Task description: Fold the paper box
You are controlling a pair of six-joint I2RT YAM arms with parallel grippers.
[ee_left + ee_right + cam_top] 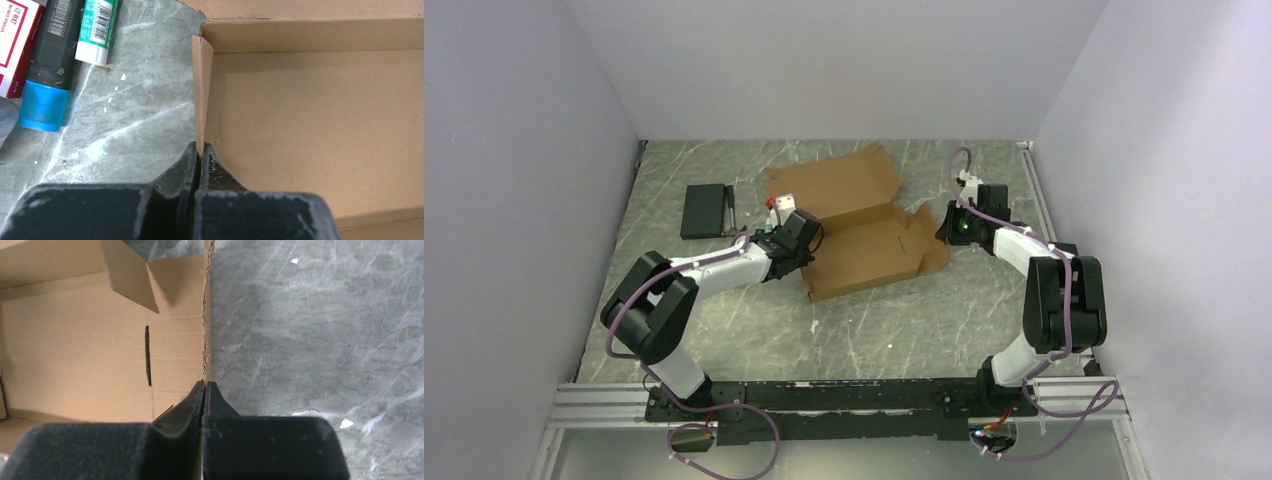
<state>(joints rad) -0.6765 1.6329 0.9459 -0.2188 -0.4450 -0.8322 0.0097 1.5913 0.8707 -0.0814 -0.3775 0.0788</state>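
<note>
A grey marbled bench [754, 330] carries the open brown paper box [864, 250] at its middle. Left of it lies a flat black case [703, 210]. Near the box's left wall lie a red-and-white carton [15, 45], a blue-capped dark tube [50, 60] and a green-and-white tube [95, 30], with white crumbs [122, 77] scattered by them.

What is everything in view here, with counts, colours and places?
paper box: one, brown, mid-table, lid open
flat case: one, black, on the table left of the box
carton: one, red and white, near the left gripper
dark tube: one, blue cap, beside the carton
green-and-white tube: one, beside the dark tube
table: one, grey-green marbled
left gripper: one, black, shut on the box's upright side wall
right gripper: one, black, shut on the box's opposite edge
</note>
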